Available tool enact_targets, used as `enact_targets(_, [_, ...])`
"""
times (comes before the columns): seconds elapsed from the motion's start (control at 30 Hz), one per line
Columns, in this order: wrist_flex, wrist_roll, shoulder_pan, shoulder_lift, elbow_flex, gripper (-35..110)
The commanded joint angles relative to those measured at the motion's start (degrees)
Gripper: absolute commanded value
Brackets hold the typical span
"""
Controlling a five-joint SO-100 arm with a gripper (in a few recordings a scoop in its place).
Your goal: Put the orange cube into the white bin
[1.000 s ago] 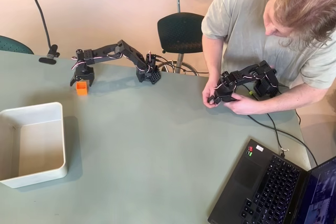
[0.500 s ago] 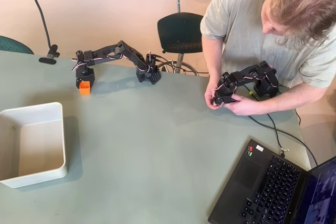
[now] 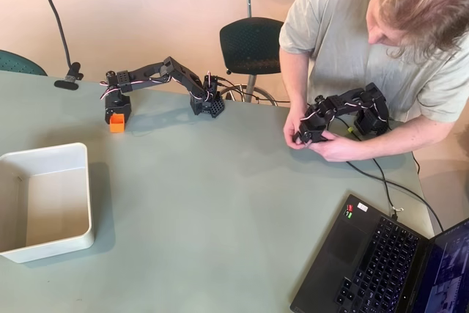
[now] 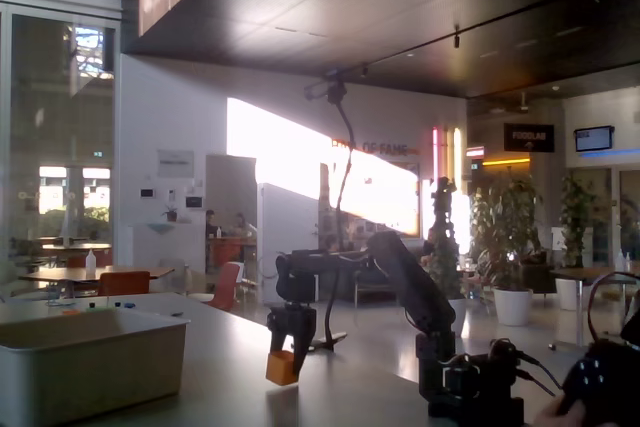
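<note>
Progress entry: orange cube (image 3: 116, 123) at far left of counter (image 3: 220, 203), sitting low between the closed-in fingers of the gripper (image 4: 290, 339), seemingly gripped, lift-off uncertain; white bin (image 3: 83, 203) at near left stands empty, so carry and drop remain.

Carrying everything: a grey-green table (image 3: 220, 203). Sitting on it near the left edge in the overhead view, a white bin (image 3: 45, 201) (image 4: 90, 362). Standing at the far edge, the arm's black base (image 3: 212, 105) (image 4: 470, 392). Lying at the near right corner, an open laptop (image 3: 388, 262). Trailing across toward the right edge, a black cable (image 3: 381, 185).
</note>
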Motion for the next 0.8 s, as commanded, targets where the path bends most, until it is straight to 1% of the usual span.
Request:
enact_targets(0.0, [-4.4,-0.4,0.2,6.9,-2.1,27])
enact_targets(0.17, [-13.5,-0.5,0.1,14.5,-2.1,27])
enact_targets(0.33, [-26.9,0.0,-2.6,18.1,-2.0,27])
enact_targets(0.53, [-45.4,-0.3,-9.0,16.2,-1.3,27])
enact_targets(0.77, [-66.0,-0.1,-15.6,9.1,-1.8,28])
